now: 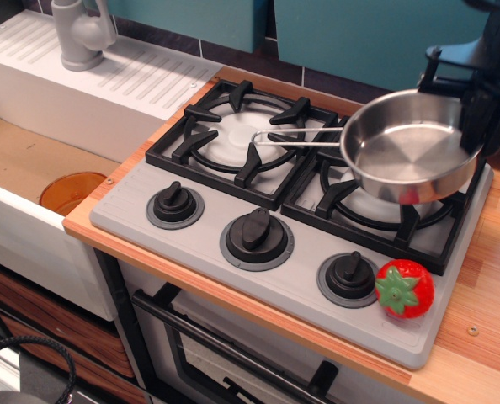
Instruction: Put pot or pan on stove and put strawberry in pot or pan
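Observation:
The shiny steel pan (pixel 406 156) hangs tilted just above the right burner of the grey stove (pixel 233 206), its wire handle (pixel 296 140) pointing left over the grates. My black gripper (pixel 477 118) is shut on the pan's right rim at the frame's right edge. The red strawberry (pixel 406 289) with its green cap lies on the stove's front right corner, next to the right knob (pixel 349 276), in front of and below the pan.
A white sink unit with a grey tap (pixel 80 34) stands at the left. An orange round dish (pixel 71 192) lies in the basin. Wooden counter (pixel 486 295) runs along the stove's right side. Teal wall behind.

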`<state>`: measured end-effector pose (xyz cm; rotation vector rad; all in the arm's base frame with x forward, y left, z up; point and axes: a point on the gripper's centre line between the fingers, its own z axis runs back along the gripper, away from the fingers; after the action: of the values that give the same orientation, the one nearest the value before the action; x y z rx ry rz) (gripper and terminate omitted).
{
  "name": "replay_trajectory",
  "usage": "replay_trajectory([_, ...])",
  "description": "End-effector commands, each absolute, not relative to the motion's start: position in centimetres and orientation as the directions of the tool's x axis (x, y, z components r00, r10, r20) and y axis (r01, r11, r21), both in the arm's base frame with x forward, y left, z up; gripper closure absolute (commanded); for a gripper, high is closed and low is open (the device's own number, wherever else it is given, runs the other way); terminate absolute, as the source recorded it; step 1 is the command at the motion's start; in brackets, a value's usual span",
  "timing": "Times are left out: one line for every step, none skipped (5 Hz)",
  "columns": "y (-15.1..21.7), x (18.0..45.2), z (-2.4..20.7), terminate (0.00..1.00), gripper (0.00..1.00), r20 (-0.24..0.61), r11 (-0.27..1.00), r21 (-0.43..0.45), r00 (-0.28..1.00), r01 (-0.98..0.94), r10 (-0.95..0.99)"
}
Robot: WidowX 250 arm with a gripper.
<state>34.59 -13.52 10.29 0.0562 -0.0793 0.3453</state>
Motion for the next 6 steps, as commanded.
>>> replay_trajectory([-12.73,35.86,11.09,0.0,1.0,0.236,0.927,0.032,0.905,-0.373,0.355])
replay_trajectory([-12.54,35.9,10.83,0.0,1.0,0.256,0.925,0.032,0.898,-0.379,0.359])
replay_trajectory([-12.46,35.98,10.67,0.0,1.0,0.266,0.919,0.025,0.888,-0.395,0.374])
replay_trajectory([-12.54,35.95,10.5,0.0,0.0,0.277,0.923,0.025,0.89,-0.384,0.362])
replay_trajectory([-12.51,35.85,10.41,0.0,0.0,0.281,0.927,0.029,0.893,-0.373,0.35])
replay_trajectory([-12.55,35.69,10.57,0.0,0.0,0.275,0.931,0.021,0.898,-0.364,0.344])
